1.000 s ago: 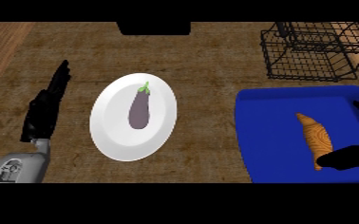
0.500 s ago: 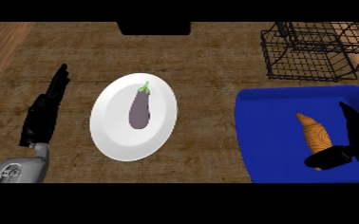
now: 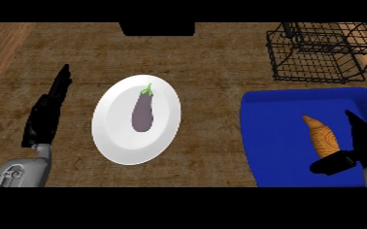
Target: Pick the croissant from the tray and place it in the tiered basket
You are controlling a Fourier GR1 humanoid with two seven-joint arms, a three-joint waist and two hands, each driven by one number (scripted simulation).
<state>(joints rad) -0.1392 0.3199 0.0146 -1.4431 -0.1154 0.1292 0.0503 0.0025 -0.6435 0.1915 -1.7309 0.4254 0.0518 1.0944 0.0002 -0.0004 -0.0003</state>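
The right hand (image 3: 342, 156) shows at the view's right edge, over the tray's (image 3: 276, 140) near right part. Its thumb lies at the croissant's (image 3: 323, 139) near end and a finger stands up just beside the croissant's right side, so the hand is set about that end, thumb and finger on either side of it. Whether they touch the croissant or only flank it, I cannot tell; much of the hand is cut off by the edge.

The croissant lies on the tray, in its right half. Its long axis runs from near to far with a slight lean to the left: the narrow tip points away and a little leftward, toward the basket (image 3: 315, 53), and the broad end is toward the hand.

The tray is blue and rests on a brown, wood-grained counter (image 3: 215, 58). The basket, of dark wire, stands at the far right of the counter, just beyond the tray's far edge. A dark block (image 3: 158, 28) sits at the counter's far edge, near the middle.

Left of the tray, apart from it, is a white plate (image 3: 114, 136) with an eggplant (image 3: 142, 114) on it, stem end away.

The left hand (image 3: 46, 114) rests near the view's left edge, left of the plate, fingers straight and pointing away, holding nothing.
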